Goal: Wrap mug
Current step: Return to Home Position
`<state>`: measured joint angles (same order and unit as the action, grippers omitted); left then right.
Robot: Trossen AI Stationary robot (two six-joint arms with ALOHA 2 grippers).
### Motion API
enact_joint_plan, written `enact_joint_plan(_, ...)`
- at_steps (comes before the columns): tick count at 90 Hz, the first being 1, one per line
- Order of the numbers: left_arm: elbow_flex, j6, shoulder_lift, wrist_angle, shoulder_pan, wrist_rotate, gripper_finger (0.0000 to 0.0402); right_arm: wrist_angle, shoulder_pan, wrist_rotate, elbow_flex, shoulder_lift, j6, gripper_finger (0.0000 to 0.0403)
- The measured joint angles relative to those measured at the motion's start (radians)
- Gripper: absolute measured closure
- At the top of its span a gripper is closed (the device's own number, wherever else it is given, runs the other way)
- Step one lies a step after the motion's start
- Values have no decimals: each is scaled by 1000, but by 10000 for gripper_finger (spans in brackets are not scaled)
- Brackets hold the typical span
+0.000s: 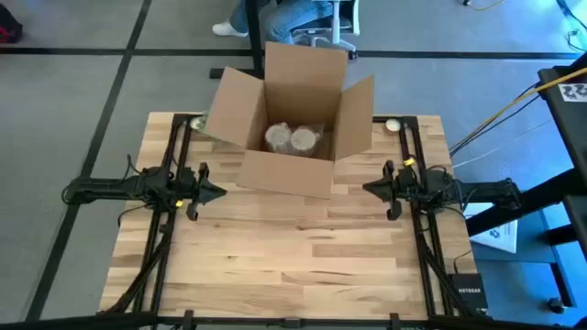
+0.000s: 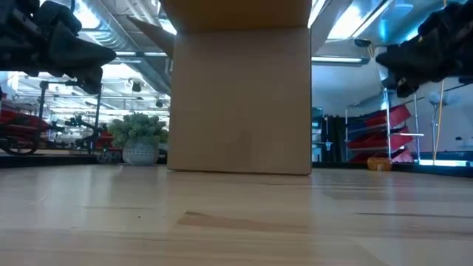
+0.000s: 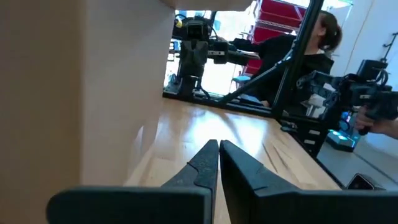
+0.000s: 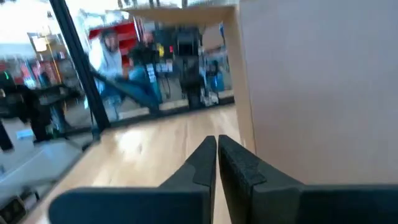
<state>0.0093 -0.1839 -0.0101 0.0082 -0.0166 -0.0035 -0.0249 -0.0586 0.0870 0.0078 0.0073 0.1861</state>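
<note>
Both arms hang out at the sides of the counter [image 1: 293, 266], well clear of the cardboard box [image 1: 286, 174]. The left hand [image 1: 218, 192] hovers above the wood near the box's left front corner, fingers pressed together and gripping nothing; its wrist view shows the tips [image 3: 208, 155] meeting. Across the counter, the right hand [image 1: 369, 188] mirrors it, fingers also together and holding nothing. The box stands open at the far middle of the counter, flaps up. Down inside, one wrapped mug [image 1: 278, 137] sits touching a second wrapped mug [image 1: 304, 140], side by side on the box floor. A seated person [image 1: 284, 14] shows beyond the far edge.
</note>
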Motion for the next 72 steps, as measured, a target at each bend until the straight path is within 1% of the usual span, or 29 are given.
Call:
enact_joint_plan(7, 0, -1, 0, 0, 0, 0, 401, -1, 0, -4, 0, 27, -4, 400)
enact_joint_plan(17, 0, -1, 0, 0, 0, 0, 401, 9, 0, -54, 0, 40, -8, 400)
enact_joint_plan(26, 0, -3, 0, -1, 0, 0, 401, 11, 0, -58, 0, 56, -8, 400)
enact_joint_plan(72, 0, -3, 0, 0, 0, 0, 401, 11, 0, -54, 0, 55, -8, 400)
